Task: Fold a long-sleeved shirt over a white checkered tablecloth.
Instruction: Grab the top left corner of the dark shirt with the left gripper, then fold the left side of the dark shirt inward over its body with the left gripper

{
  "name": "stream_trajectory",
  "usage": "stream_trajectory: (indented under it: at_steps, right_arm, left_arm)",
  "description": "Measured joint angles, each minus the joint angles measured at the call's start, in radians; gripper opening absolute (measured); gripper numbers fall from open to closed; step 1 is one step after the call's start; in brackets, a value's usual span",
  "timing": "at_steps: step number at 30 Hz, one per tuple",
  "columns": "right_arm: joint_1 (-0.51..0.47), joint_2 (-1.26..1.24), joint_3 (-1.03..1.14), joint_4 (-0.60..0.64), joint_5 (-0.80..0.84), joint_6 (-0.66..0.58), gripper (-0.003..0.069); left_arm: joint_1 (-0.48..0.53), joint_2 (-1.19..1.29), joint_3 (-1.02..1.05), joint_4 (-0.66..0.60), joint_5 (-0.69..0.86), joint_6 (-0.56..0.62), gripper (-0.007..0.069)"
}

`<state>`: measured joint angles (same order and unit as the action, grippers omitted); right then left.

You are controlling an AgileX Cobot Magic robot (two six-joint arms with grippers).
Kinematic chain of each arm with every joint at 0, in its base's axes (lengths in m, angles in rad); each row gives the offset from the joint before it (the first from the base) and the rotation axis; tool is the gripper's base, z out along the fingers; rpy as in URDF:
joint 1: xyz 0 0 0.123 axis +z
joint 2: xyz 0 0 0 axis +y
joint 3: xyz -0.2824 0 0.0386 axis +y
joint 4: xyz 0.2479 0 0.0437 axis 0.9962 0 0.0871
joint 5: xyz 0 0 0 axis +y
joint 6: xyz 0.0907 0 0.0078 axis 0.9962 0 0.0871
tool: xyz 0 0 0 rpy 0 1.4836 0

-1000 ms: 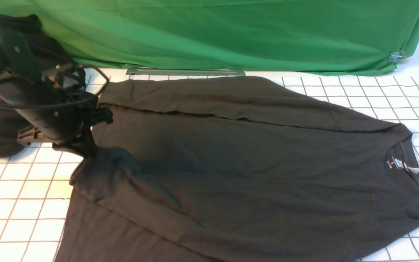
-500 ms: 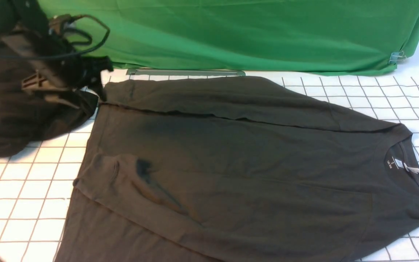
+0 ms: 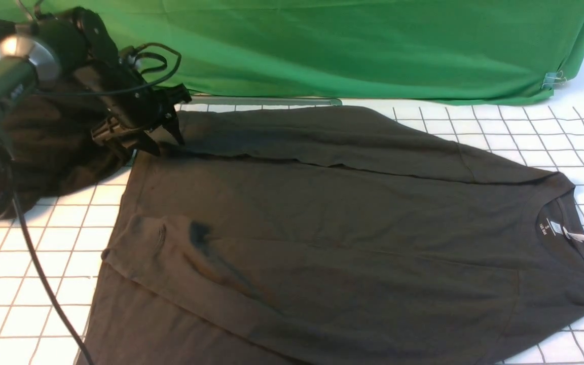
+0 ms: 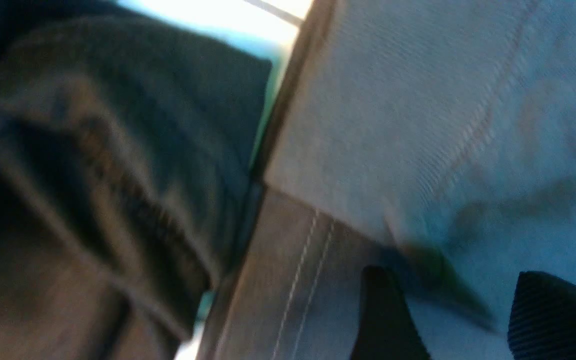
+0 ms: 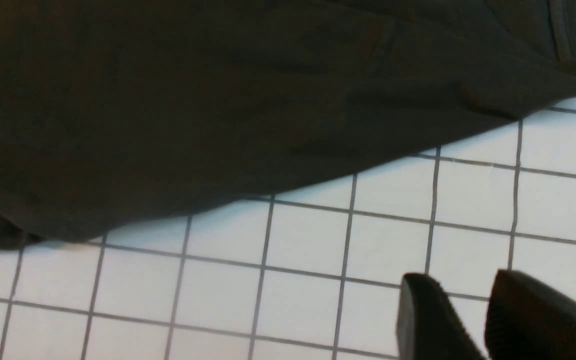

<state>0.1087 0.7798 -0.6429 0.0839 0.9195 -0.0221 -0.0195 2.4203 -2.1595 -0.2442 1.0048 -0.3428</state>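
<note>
The long-sleeved shirt (image 3: 322,218) lies flat on the white checkered tablecloth (image 3: 33,263), its collar and white neck label (image 3: 550,226) to the right. Both long sides are folded in over the body; no chest print shows. My left gripper (image 3: 166,146) hangs open right at the shirt's far left corner. In the left wrist view the left gripper (image 4: 450,280) has stitched hem cloth (image 4: 418,125) under its spread fingers, nothing clamped. My right gripper (image 5: 460,282) is outside the front view. It hovers part open over bare tablecloth (image 5: 308,250), beside the shirt's edge (image 5: 218,100).
A heap of black cloth (image 3: 53,147) lies at the far left, just behind my left arm. A green cloth (image 3: 322,45) hangs along the back, held by a clip (image 3: 553,78) at its right end. A grey metal strip (image 3: 259,101) lies below it.
My left gripper left the near-left sleeve fold, swung back over the black heap, then came down at the shirt's far left corner. The sleeve stays folded on the body.
</note>
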Motion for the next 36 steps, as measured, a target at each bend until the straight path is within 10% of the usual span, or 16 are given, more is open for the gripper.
stream_trajectory:
  at_steps: [8, 17, 30, 36]
  right_arm:
    - [0.0, 0.0, 0.0, 0.0, -0.004, 0.001, 0.0197]
    - [0.0, 0.0, 0.0, 0.0, -0.011, 0.001, 0.0199]
    - [0.0, 0.0, 0.0, 0.0, -0.005, 0.002, 0.0209]
    - [0.0, 0.0, 0.0, 0.001, -0.026, 0.005, 0.0218]
  left_arm:
    - [0.0, 0.023, -0.01, 0.015, -0.026, -0.026, 0.029]
    - [-0.001, 0.023, -0.01, 0.004, -0.078, 0.051, 0.0017]
    - [-0.006, -0.35, -0.002, -0.141, 0.181, 0.089, 0.0013]
    - [-0.044, -0.578, 0.316, -0.097, 0.196, 0.09, 0.0013]
